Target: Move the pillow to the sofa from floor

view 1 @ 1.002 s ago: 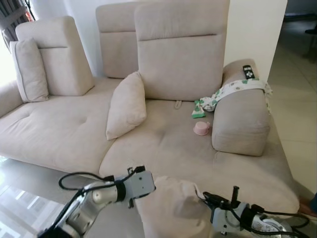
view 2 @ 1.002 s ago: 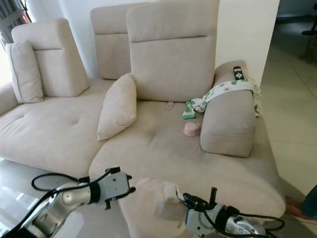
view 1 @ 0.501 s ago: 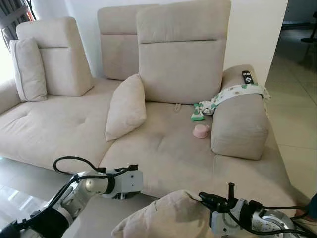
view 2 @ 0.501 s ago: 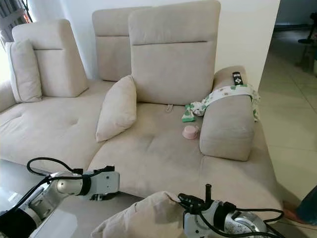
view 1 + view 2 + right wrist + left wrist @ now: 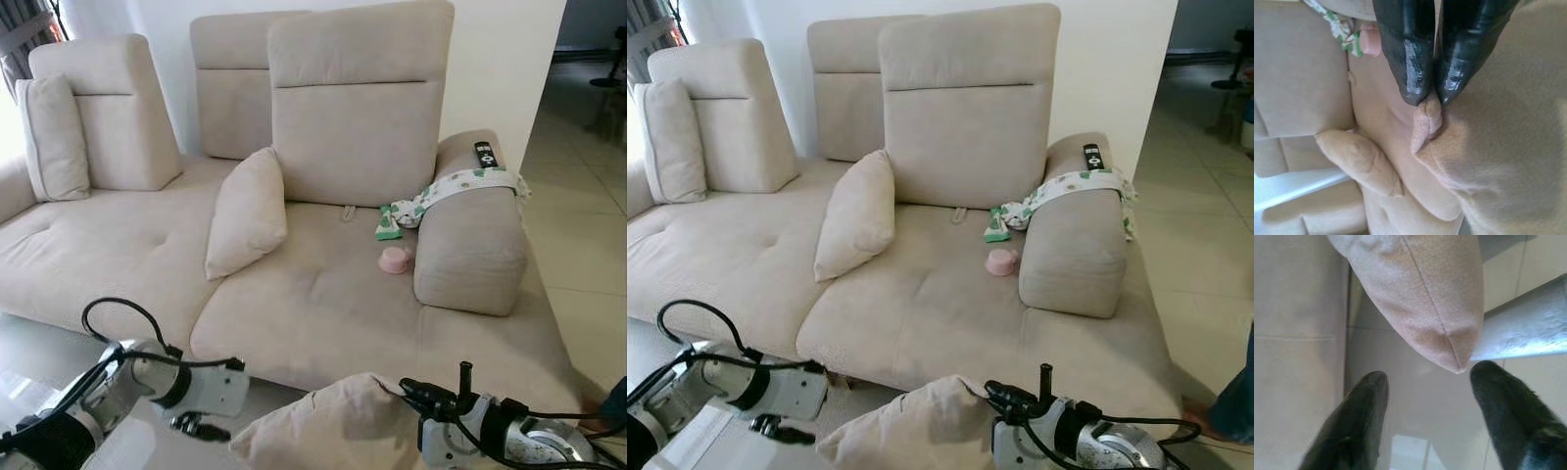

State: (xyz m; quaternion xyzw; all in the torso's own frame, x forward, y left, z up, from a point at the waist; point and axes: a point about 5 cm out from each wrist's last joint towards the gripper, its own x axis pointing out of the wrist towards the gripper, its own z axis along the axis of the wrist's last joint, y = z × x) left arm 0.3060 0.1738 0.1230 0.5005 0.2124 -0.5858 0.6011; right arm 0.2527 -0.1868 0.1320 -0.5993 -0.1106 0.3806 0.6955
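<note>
Pillows: I count three, two on the sofa (image 5: 323, 294), one (image 5: 323, 426) pinched in my right claw (image 5: 1432, 100). Left claw (image 5: 1425, 382) spread, holding nothing, beside its corner.

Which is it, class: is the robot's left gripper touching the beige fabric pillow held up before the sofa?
Apart. In the left wrist view the left gripper stands open, and floor shows between its black fingers and the corner of the beige fabric pillow.
</note>
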